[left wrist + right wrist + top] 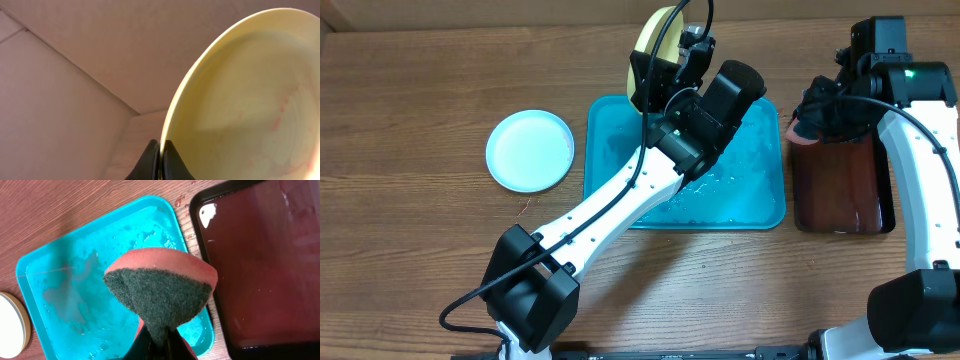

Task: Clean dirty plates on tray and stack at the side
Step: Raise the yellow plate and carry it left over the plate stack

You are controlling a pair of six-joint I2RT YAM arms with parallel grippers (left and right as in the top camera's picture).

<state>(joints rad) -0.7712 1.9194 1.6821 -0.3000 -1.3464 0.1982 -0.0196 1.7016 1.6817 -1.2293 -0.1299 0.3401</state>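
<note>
The left gripper [160,152] is clamped on the rim of the yellow plate [655,38], held on edge at upper centre of the overhead view, above the tray's [760,192] top rim. The right gripper [158,339] pinches a sponge [160,287] at right. The blue plate [530,150] lies flat, left of the tray.

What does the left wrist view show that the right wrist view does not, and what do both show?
Only the left wrist view: the yellow plate, held on edge by the left tool, with faint red smears. Only the right wrist view: the sponge in the right tool, the wet teal tray and the dark tray. Both: each arm's own tool, shut on what it holds.
</note>
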